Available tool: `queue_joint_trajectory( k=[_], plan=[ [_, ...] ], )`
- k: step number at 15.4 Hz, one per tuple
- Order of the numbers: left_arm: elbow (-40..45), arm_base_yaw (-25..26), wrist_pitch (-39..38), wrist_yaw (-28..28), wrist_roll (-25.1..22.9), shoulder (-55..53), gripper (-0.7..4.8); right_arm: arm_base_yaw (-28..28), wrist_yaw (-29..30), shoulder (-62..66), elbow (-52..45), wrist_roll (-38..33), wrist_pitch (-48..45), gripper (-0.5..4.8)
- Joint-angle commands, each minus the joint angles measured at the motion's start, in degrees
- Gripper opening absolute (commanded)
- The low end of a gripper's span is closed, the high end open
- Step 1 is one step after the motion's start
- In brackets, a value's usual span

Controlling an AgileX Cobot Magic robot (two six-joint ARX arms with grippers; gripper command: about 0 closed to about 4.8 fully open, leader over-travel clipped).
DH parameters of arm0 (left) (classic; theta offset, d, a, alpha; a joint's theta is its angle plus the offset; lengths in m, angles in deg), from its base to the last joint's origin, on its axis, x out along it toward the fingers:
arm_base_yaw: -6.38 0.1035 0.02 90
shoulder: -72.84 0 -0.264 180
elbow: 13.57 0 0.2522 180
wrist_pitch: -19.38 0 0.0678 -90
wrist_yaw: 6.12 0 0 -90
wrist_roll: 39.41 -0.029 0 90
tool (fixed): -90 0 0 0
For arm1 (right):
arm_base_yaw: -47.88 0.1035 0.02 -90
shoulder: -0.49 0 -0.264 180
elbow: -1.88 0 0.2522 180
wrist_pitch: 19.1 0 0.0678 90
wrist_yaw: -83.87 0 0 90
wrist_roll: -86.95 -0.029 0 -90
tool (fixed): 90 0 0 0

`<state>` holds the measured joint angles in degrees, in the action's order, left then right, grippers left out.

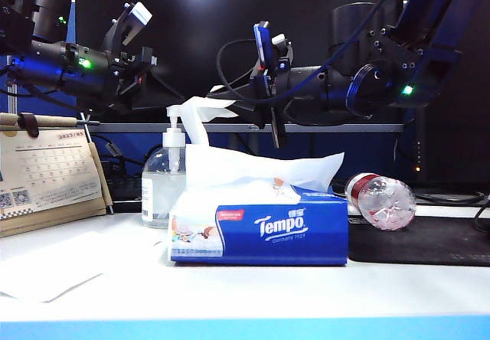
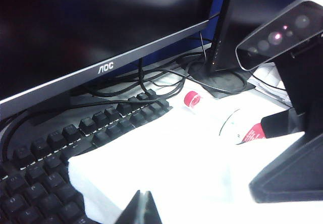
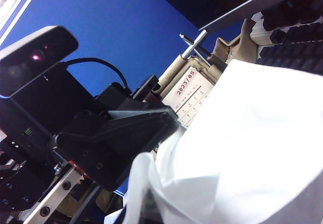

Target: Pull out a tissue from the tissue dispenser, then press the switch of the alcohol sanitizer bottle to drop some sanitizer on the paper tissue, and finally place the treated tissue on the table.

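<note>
My right gripper (image 1: 233, 101) reaches in from the right and is shut on the tissue (image 1: 200, 118). The white sheet hangs from it just above the switch (image 1: 173, 119) of the alcohol sanitizer bottle (image 1: 162, 183). In the right wrist view the tissue (image 3: 252, 133) wraps round my right gripper (image 3: 151, 209) and hides the fingertips. My left gripper (image 1: 147, 58) hovers up and to the left of the switch; its jaws stand together with nothing between them, above the tissue (image 2: 166, 158). The blue tissue dispenser (image 1: 260, 227) lies on the table (image 1: 245, 294), another sheet (image 1: 260, 168) poking out.
A desk calendar (image 1: 46, 175) stands at the left. A red-capped water bottle (image 1: 383, 200) lies by the black mat (image 1: 421, 242) at the right. A sheet of paper (image 1: 46, 271) lies front left. Behind are a keyboard (image 2: 60, 148) and monitor (image 2: 106, 67).
</note>
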<state>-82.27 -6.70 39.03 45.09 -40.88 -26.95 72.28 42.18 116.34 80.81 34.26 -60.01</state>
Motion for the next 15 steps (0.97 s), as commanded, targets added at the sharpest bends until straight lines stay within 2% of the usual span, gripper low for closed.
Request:
queue_joint_trajectory(
  k=[1, 8, 12, 15],
  plan=[
    [0.59, -0.09, -6.16, 0.46, -0.22, -1.49, -0.06, 0.11, 0.50, -0.44, 0.11, -0.07, -1.29, -0.01],
    [0.61, -0.13, -6.23, 0.66, -0.09, -3.54, -0.06, 0.11, 0.48, -0.44, 0.11, 0.00, -1.31, -0.01],
    [0.59, -3.65, -1.73, 5.40, 0.57, -3.54, -0.06, 0.13, 0.96, -0.44, 0.09, -0.07, -1.07, -0.01],
    [0.59, -3.78, -1.66, 8.02, 1.14, -3.56, -0.06, 0.17, 3.19, -0.42, 0.04, -1.44, -1.05, -0.01]
  ],
)
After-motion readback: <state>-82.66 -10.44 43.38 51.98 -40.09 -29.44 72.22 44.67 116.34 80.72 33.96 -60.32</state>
